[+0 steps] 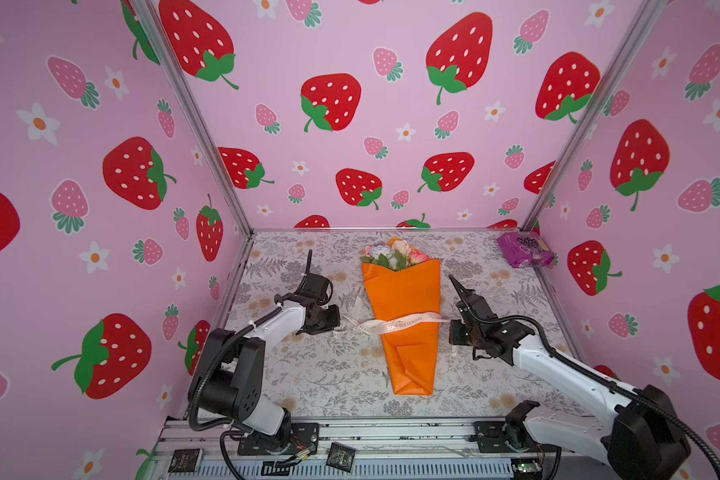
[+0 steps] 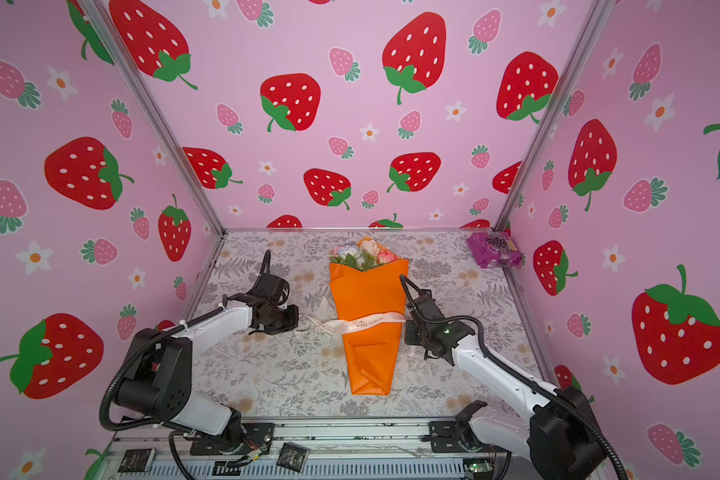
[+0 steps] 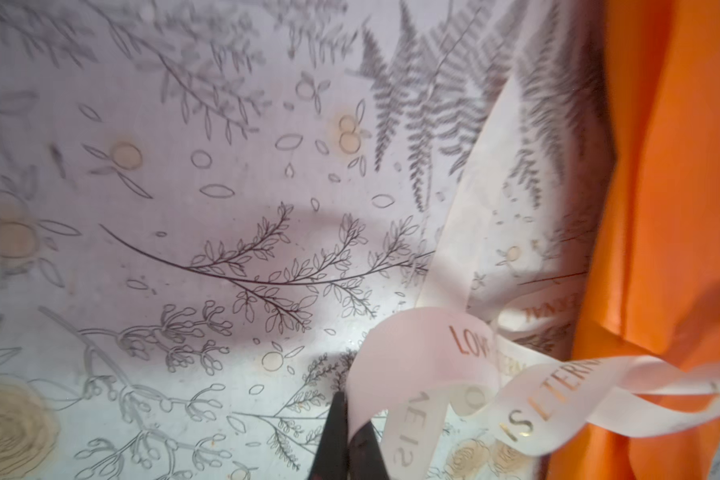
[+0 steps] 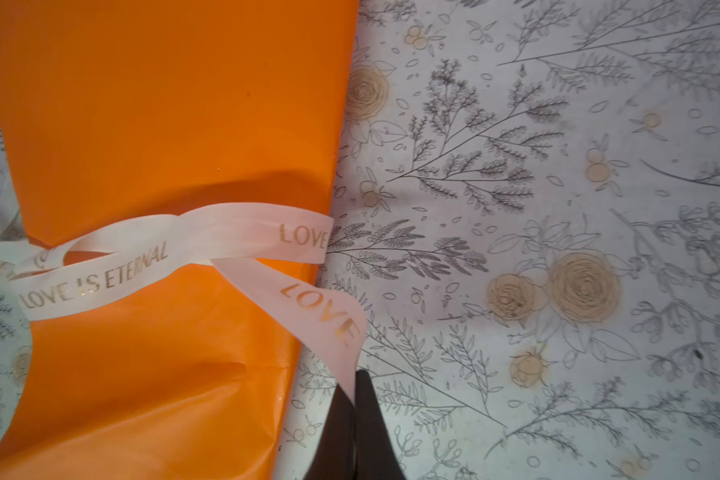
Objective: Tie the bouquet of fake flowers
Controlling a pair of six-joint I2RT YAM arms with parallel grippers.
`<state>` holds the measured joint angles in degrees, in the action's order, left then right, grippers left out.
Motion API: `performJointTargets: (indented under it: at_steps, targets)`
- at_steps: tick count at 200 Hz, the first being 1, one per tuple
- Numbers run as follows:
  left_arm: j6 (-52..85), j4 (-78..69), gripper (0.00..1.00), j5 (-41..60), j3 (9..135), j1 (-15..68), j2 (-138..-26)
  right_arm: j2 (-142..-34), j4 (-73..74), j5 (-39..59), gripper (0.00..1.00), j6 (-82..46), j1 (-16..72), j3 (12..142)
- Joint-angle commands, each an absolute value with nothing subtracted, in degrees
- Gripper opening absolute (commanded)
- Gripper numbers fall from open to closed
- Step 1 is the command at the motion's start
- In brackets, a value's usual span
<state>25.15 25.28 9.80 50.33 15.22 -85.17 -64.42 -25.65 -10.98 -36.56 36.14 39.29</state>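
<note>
Wrapped bouquet (image 1: 404,291) flat mid-table (image 1: 308,374), both grippers pinching ribbon (image 1: 400,325) tails.
I see an orange paper cone, narrow end twd me, w/ pink/peach/white heads + green leaves poking out the far end. Cream ribbon, gold "LOVE IS ETERNAL", is crossed round its waist. L gripper (image 3: 350,415) jaws are closed on one tail and R gripper (image 4: 354,390) jaws on the other, each just beside the wrap.

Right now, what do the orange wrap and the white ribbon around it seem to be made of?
The orange wrap looks like smooth paper or thin plastic film, faintly glossy: it keeps sharp folds and creases. The ribbon looks like satin-type fabric, probably synthetic: off-white, slightly translucent, curling softly, with metallic gold letters.
</note>
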Motion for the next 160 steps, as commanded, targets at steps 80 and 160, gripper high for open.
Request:
performJointTargets:
  at_steps: [80, 160]
  targets:
    - [23.2, 30.0, 0.00, 6.3, 53.8, 14.7, -75.1, -58.8, -26.3, -14.2, 0.00, -33.1, 21.2, 38.7]
    - [24.3, 31.6, 0.00, 8.7, 51.8, 6.9, -73.3, -58.6, -20.5, -11.8, 0.00, -29.7, 8.9, 38.2]
